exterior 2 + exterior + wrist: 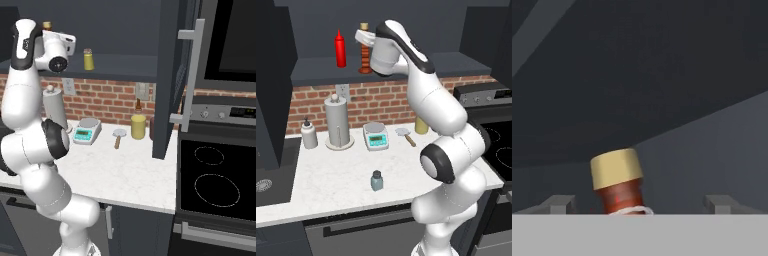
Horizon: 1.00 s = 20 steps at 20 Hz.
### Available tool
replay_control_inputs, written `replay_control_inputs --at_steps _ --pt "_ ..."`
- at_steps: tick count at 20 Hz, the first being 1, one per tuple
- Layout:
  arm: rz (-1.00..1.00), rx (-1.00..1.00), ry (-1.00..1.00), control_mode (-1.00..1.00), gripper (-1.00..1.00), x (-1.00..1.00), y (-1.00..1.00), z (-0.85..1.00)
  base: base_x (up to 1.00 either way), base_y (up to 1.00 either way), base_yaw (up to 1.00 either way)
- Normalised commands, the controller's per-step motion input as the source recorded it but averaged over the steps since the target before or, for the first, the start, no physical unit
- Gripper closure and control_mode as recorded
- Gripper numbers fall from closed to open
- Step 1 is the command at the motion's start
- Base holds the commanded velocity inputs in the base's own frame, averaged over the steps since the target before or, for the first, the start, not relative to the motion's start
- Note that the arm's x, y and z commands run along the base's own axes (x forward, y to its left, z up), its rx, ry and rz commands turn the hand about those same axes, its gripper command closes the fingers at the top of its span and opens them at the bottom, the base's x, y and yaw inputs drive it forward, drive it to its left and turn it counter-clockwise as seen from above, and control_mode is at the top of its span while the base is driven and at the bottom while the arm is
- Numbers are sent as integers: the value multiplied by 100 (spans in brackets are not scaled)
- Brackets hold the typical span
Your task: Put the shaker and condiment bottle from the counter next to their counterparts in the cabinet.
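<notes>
My end effector [640, 202] is raised to the cabinet [311, 30] shelf, and its jaws stand wide apart. In the hand view the two fingertips [559, 204] sit well clear on either side of the condiment bottle [363, 50], whose tan stopper and reddish neck rise between them; I see no contact with either finger. The bottle stands upright on the shelf on its round foot, just beside the red squeeze bottle [341, 49], which is to its left in the left base view. My wrist is directly to the right of the bottle there.

The yellow-olive shaker [88, 59] stands on the same shelf, seen in the right base view near my hand, on its right.

The blue-grey shaker [376, 181] with the dark cap stands upright on the white desk [331, 190], near the front edge, apart from the other items. Behind it, along the brick wall, I note a soap dispenser [308, 134], a paper towel holder [338, 122], a kitchen scale [376, 136], a pizza cutter [405, 135] and a yellow canister [138, 126]. A stove [215, 185] adjoins the desk on the right.
</notes>
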Motion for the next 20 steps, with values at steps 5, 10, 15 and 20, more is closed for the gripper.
replay_control_inputs --at_steps 5,10,15,20 --pt "0 0 0 -100 -100 -12 0 -1 0 0 0" --pt "0 0 0 -100 -100 -13 0 -4 0 0 0" --pt "0 0 0 -100 -100 -25 0 -3 0 0 0" --pt "0 0 0 -100 -100 -41 0 0 0 0 0"
